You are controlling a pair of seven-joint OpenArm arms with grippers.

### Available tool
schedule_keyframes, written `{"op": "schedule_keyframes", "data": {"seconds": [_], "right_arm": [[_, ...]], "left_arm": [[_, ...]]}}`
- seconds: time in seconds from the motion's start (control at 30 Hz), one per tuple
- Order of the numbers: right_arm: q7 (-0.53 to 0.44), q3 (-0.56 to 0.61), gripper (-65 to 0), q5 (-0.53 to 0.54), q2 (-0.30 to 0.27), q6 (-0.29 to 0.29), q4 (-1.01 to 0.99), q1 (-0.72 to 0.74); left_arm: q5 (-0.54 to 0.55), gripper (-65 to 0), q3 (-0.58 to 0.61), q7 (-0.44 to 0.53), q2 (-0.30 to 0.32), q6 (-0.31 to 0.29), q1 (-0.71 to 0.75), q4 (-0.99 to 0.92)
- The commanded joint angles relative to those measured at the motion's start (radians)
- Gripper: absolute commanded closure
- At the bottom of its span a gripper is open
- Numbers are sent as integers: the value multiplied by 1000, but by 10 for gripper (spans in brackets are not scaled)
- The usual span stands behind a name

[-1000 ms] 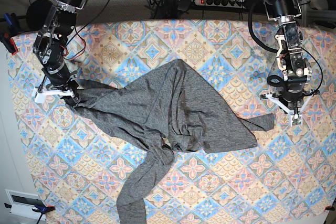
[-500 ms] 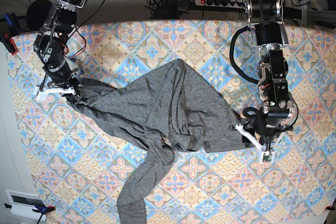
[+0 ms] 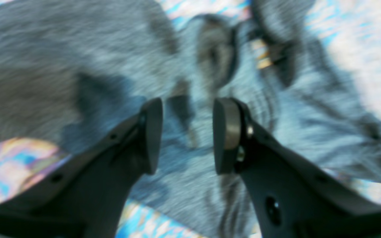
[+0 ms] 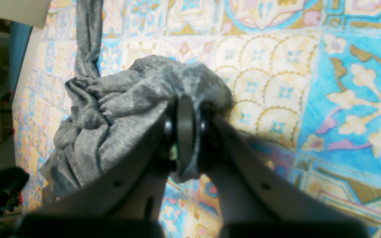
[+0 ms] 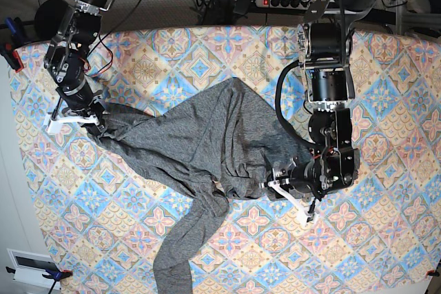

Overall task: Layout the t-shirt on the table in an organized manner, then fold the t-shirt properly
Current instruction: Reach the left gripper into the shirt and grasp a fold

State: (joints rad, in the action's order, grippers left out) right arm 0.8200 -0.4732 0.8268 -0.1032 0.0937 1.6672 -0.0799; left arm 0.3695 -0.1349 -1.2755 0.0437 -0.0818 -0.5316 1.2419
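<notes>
Grey knit, the shirt lies crumpled across the middle of the worktop, its body bunched and one long sleeve trailing down toward the near edge. It is far from laid out flat.

The right gripper has its jaws pinched tight on a gathered wad of cloth at the shirt's end on the base view's left. That grip seems meant as an anchor, keeping one corner fixed so the rest can be drawn away from it.

The left gripper hangs over the shirt's opposite side, low above the rumpled folds. Its jaws stand partly apart with nothing between them; grey fabric shows through the gap. The wrist picture is blurred, but the tips are still clear of the cloth.

The step in hand looks like spreading. The left arm probably needs to pick an edge or hem here, close on it, and pull away from the anchored end. The risk is grabbing several layers at once, which would drag the bunch along rather than open it.
</notes>
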Motion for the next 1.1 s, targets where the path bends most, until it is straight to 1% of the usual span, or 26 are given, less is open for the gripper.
{"op": "schedule_keyframes", "data": {"seconds": [0.0, 0.1, 0.3, 0.57, 0.73, 0.83, 0.97, 1.07], "right_arm": [[-15, -3, 0, 13, -14, -10, 18, 13], [-15, -3, 0, 13, -14, -10, 18, 12], [-15, -3, 0, 13, -14, -10, 18, 12], [-15, -3, 0, 13, -13, -10, 18, 12], [-15, -3, 0, 13, -13, -10, 18, 12], [-15, -3, 0, 13, -13, -10, 18, 12], [-15, -3, 0, 13, -13, -10, 18, 12], [-15, -2, 0, 13, -13, -10, 18, 12]], "left_arm": [[36, -250, -4, 13, -11, 0, -34, -4], [76, -250, -29, 15, -31, 4, -34, -49], [82, -250, -104, 15, -72, 4, -35, -129], [81, -250, -114, 15, -74, 6, -25, -138], [85, -250, -114, 17, -74, 6, -25, -213], [84, -250, -116, 63, -89, 6, -26, -262], [78, -250, -107, 127, -94, 6, -31, -314], [78, -247, -107, 152, -94, 6, -38, -344]]}}
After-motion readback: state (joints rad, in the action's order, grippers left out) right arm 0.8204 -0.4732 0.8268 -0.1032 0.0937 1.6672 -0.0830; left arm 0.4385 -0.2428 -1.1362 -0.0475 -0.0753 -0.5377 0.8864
